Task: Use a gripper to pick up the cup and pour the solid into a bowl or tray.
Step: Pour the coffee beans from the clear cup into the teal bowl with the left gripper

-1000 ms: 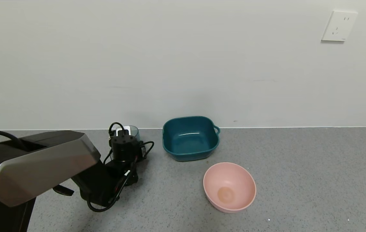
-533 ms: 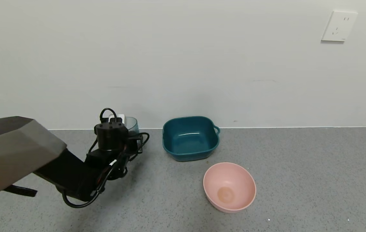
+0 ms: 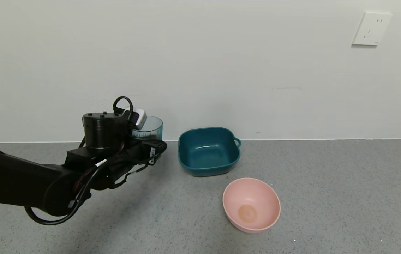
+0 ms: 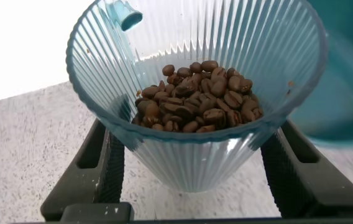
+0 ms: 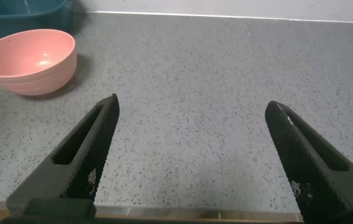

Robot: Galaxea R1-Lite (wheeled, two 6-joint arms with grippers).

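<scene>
My left gripper (image 3: 149, 139) is shut on the cup (image 3: 150, 127), a ribbed translucent blue-grey tumbler, and holds it upright above the grey counter, left of the dark teal basin (image 3: 204, 169). In the left wrist view the cup (image 4: 195, 155) sits between the two black fingers (image 4: 99, 165) and holds many dark brown beans (image 4: 198, 93). The teal basin (image 4: 344, 74) shows blurred beside it and looks empty in the head view. My right gripper (image 5: 192, 155) is open and empty, low over the counter, and does not show in the head view.
A round pink bowl (image 3: 251, 204) stands in front of the basin and also shows in the right wrist view (image 5: 27, 59). A white wall with a socket (image 3: 371, 28) runs just behind the cup and basin. Bare grey counter (image 3: 345, 194) lies to the right.
My left gripper has risen with the cup in it, lifting it off the counter. My left arm has swung up and back. The basin and pink bowl have not moved.
</scene>
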